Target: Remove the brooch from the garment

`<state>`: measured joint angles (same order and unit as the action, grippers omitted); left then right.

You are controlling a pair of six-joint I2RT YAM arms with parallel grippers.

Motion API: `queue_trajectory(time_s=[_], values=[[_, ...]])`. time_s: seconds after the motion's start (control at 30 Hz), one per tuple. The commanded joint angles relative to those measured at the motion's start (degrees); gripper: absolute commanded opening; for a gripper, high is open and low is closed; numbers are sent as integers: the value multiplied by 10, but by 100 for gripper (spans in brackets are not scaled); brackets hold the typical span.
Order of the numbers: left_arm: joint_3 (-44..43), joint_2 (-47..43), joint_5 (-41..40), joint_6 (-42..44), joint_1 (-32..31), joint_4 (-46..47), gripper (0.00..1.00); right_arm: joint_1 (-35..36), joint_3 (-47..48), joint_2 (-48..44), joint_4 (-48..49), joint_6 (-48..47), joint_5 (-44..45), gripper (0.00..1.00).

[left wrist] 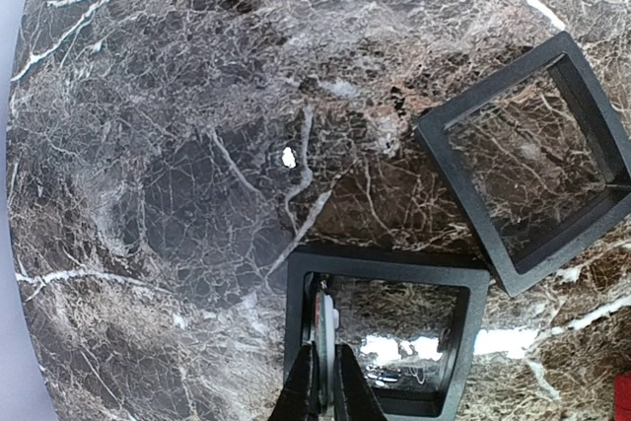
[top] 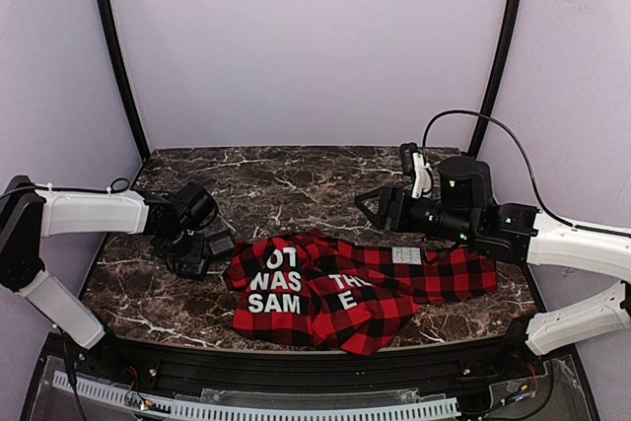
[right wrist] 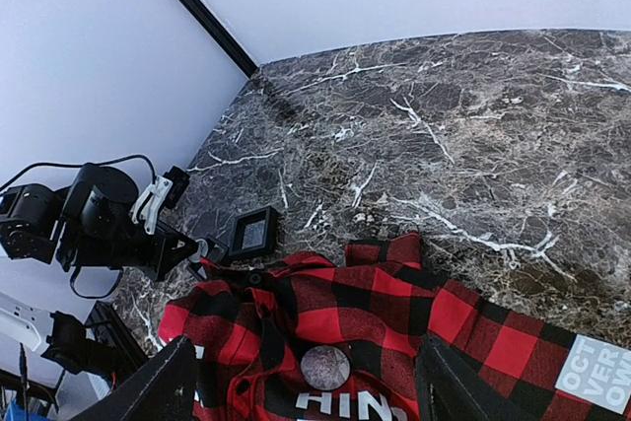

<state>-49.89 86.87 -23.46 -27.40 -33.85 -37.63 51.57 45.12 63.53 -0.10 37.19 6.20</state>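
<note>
- Jaws on the right pincer (right wrist: 308, 347) stand wide apart with nothing between them. It hangs above the garment (right wrist: 394, 293), tips angled down at the cloth.
- Right under that gap sits the brooch (right wrist: 325, 367), a small round grey disc. It lies flat on the red-and-black plaid, just above a row of white letters (right wrist: 335, 406), and is not yet off the garment.
- From here it looks light and stiff, with a smooth face that would slide under a flat press. I'd take it by the rim, one tip on each opposite edge.
- How it fastens is hidden underneath. The cloth is soft and rumpled, and I'd expect it to lift with the disc unless something holds it down.
- The left pincer (left wrist: 322, 367) is pinched all but shut, low over the nearer black frame (left wrist: 385, 268) on the marble table (left wrist: 197, 145), just off the garment's left edge. A second frame (left wrist: 493, 86) lies close by.
- A thin pale sliver (left wrist: 318, 317) shows edge-on past the left tips — whether it is gripped or part of the finger, I can't tell.
</note>
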Motion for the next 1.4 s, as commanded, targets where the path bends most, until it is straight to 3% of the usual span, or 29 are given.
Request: queue_trajectory(time_s=[0.0, 0.5, 0.87, 1.17, 1.27, 1.37], values=[[-14, 7, 4, 2, 5, -1, 8, -4, -11, -13, 3, 4, 0, 75], [-17, 3, 27, 12, 5, 1, 24, -4, -15, -12, 3, 9, -1, 75], [-9, -33, 29, 15, 4, -1, 50, -4, -16, -21, -13, 8, 0, 78], [-29, -72, 29, 28, 4, -13, 58, -4, -13, -27, -27, 2, 3, 79], [-48, -107, 65, 57, 5, -2, 64, -4, -6, -20, -40, -5, -1, 80], [-73, -143, 139, 106, 4, 40, 76, -4, -1, -1, -45, -15, -28, 80]])
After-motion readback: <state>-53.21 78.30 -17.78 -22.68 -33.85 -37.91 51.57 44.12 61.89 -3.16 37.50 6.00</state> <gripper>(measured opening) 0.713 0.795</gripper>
